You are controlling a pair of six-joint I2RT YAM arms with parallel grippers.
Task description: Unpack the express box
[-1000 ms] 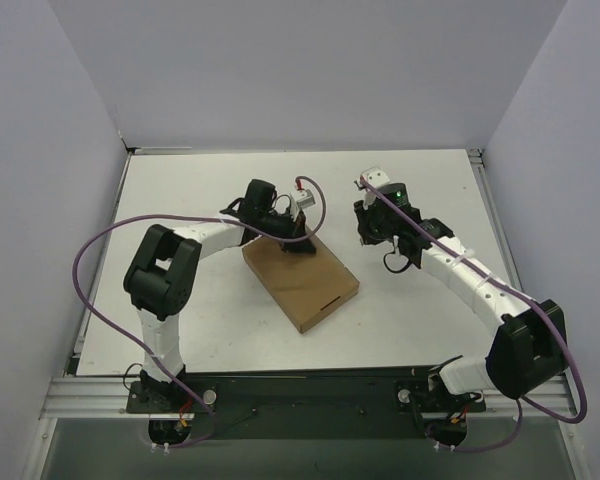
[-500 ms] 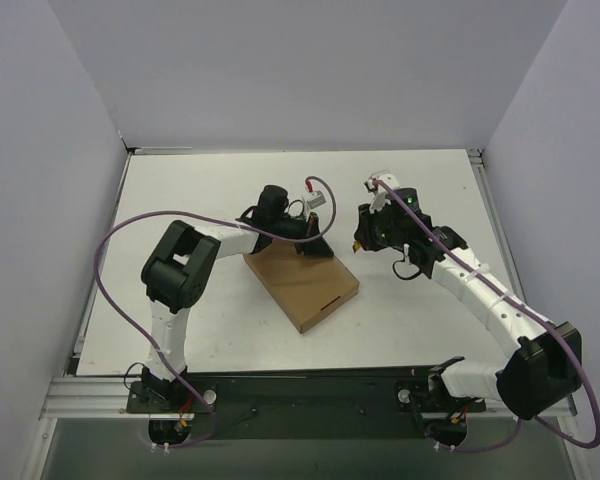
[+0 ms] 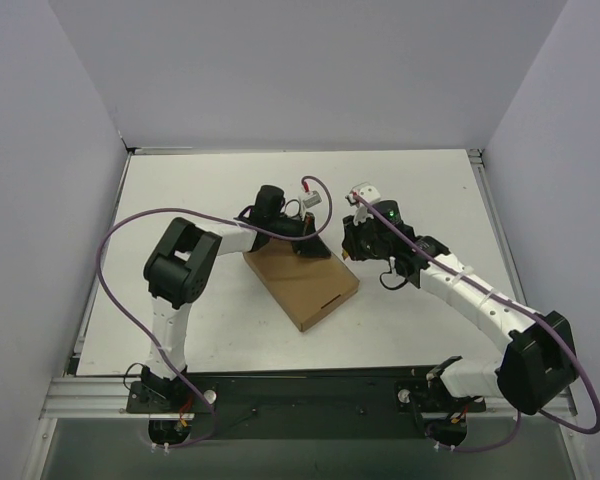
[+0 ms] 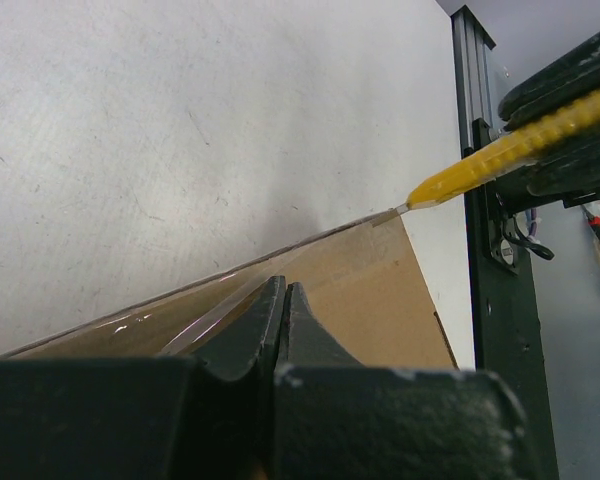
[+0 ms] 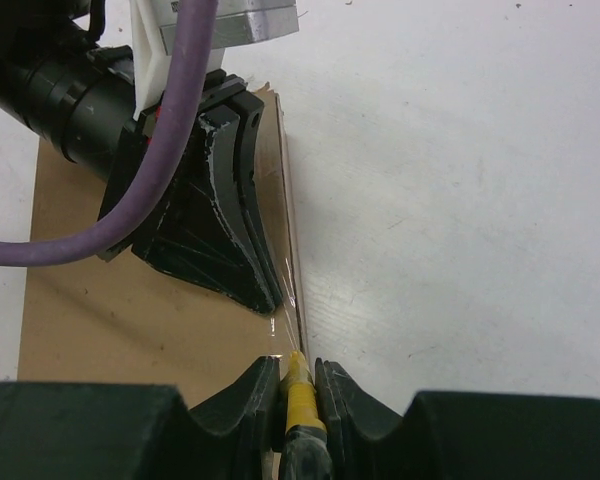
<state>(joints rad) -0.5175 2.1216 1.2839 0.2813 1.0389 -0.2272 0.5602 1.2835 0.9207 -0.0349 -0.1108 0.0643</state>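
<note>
- Flat brown cardboard express box (image 3: 302,282) lies lid-down-shut on the white tabletop (image 3: 180,190), mid-table between the two arms. Its long axis runs diagonally from far-left to near-right.
- Left gripper (image 4: 280,300): fingers pressed together, nothing between them. The tips are planted on the lid about midway along the box, just beside its right-hand long edge, and look to be pinning it.
- Right gripper (image 5: 298,385): fingers pinching a small yellow utility knife (image 4: 480,165), blade pointing out ahead of them.
- Key relation: the blade tip sits right at the near end of that right long edge, touching or nearly touching the strip of clear glossy tape (image 5: 292,250) over the seam. The box lies ahead of and left of the right fingers. The seam runs straight along the blade's line, past the left fingers.
- Judgement: the cut would follow this edge, and the left tips are close to the blade path, so there is a risk of a nick.
- Box is closed and taped; its contents are not visible.
</note>
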